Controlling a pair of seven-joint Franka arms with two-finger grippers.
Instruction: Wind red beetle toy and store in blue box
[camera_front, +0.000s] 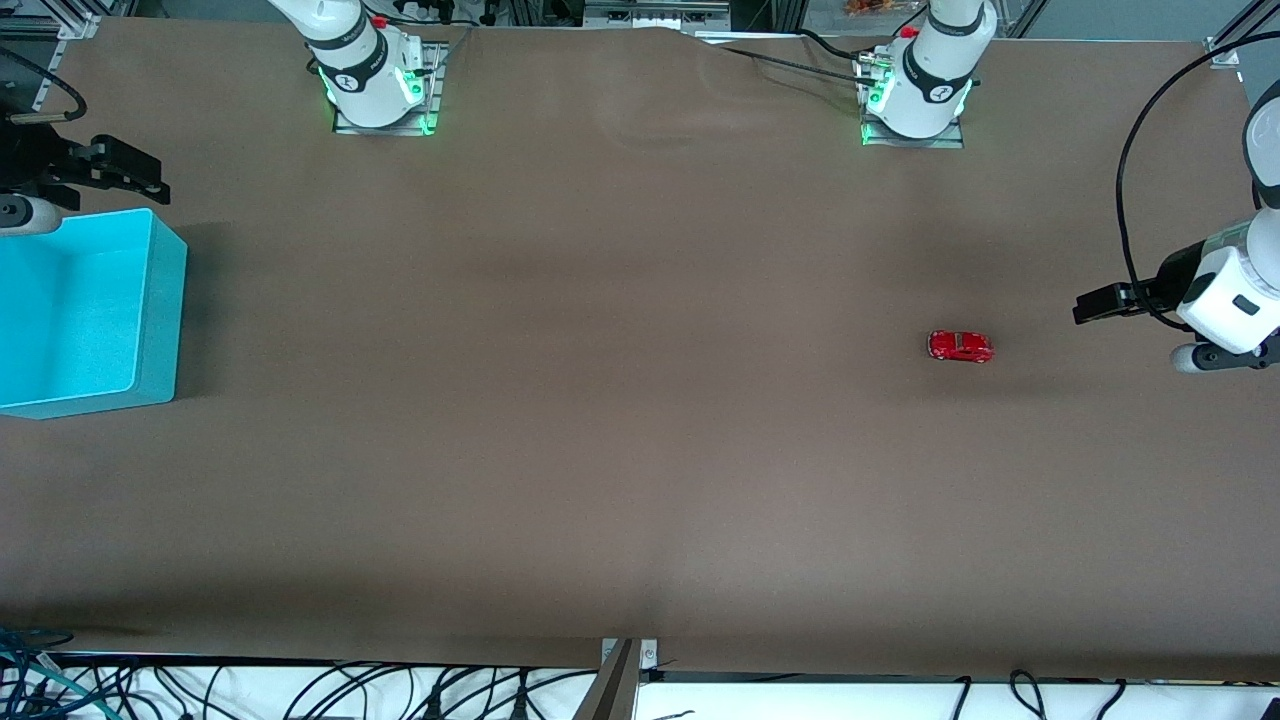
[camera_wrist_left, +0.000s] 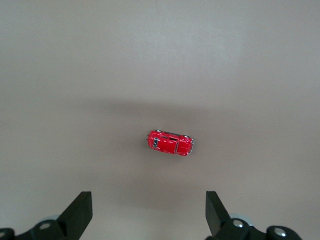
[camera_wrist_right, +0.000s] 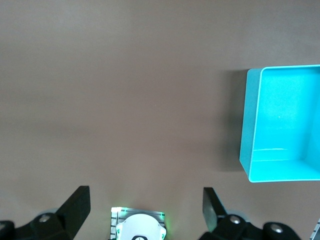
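**Beetle untouched, both pincers up and empty**

The red beetle toy (camera_front: 960, 346) sits on its wheels on the bare bench (camera_front: 600, 420), toward the left arm's end, roughly midway between the base-side edge and the camera-side edge. The blue box (camera_front: 160, 300) stands at the right arm's end edge, mouth up, nothing visible inside.

Left pincer (camera_wrist_left: 147, 212) hangs in the air near the toy, fingers spread wide, holding nothing. Right pincer (camera_wrist_right: 145, 210) waits high by the box, likewise wide open and empty.

Step in hand, as I read it: reach and grasp the toy to carry it to the box. Best done by centring over the body, turning the wrist so the fingers close across the narrow flanks, and descending straight; the glossy rounded shell looks apt to slip.

Open bench surrounds the toy; the carry to the box is unobstructed.
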